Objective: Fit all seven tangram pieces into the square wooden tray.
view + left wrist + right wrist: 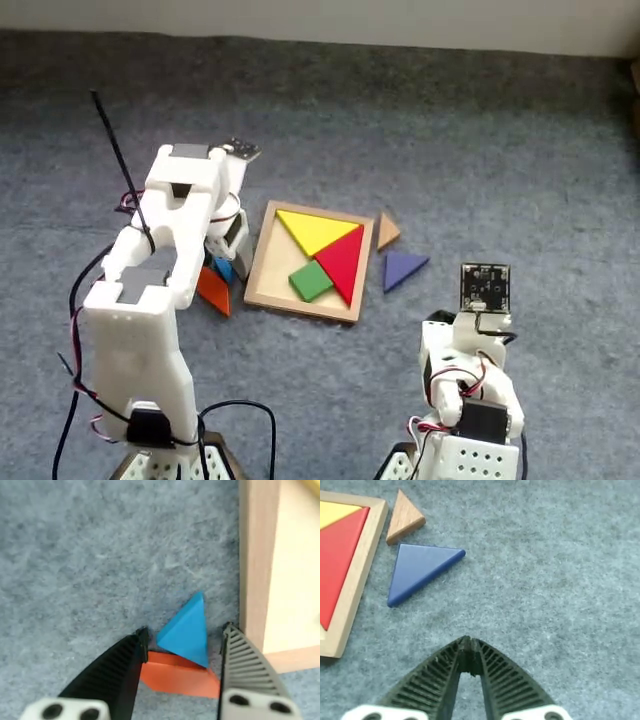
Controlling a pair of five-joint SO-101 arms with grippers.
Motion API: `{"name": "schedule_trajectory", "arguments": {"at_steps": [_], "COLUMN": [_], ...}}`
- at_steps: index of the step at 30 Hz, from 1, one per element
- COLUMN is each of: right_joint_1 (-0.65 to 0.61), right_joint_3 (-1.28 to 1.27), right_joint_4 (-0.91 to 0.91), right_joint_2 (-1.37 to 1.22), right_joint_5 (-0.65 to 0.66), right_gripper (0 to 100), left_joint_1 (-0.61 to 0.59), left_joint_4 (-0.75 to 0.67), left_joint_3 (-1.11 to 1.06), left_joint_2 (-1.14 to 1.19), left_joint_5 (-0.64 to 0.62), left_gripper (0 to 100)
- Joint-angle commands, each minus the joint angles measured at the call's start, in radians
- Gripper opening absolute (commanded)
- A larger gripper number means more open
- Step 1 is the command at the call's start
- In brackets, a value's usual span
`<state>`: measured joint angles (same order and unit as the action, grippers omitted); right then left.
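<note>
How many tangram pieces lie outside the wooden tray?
4. A plain wooden triangle and a dark blue triangle lie on one side of the tray; a light blue triangle and an orange piece lie on the opposite side. With three in the tray, none is hidden.

nothing readable anywhere: no text, labels, brands, numbers, signs. small dark square circuit board [485, 287] on arm's wrist has marks, way too tiny to make out.
</note>
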<state>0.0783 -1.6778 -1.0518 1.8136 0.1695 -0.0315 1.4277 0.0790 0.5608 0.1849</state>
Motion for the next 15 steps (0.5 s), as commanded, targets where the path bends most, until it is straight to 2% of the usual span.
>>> {"name": "schedule_trajectory", "arguments": {"at_steps": [1, 5, 10, 15], "right_joint_1": [0.016, 0.016, 0.016, 0.016], "right_joint_3": [-0.136, -0.136, -0.136, -0.136], "right_joint_4": [0.021, 0.021, 0.021, 0.021], "right_joint_2": [0.002, 0.002, 0.002, 0.002], "right_joint_5": [-0.006, -0.006, -0.006, -0.006], "right_gripper": [0.6, 0.6, 0.6, 0.6], "left_joint_1": [-0.004, 0.01, 0.024, 0.053], "left_joint_4": [0.0, 0.005, 0.006, 0.008], "left_joint_3": [0.004, -0.004, -0.004, 0.001], "left_joint_2": [0.002, 0.002, 0.002, 0.001], "left_joint_5": [-0.012, -0.012, -0.008, -0.012], "left_gripper": [24, 24, 15, 14]}}
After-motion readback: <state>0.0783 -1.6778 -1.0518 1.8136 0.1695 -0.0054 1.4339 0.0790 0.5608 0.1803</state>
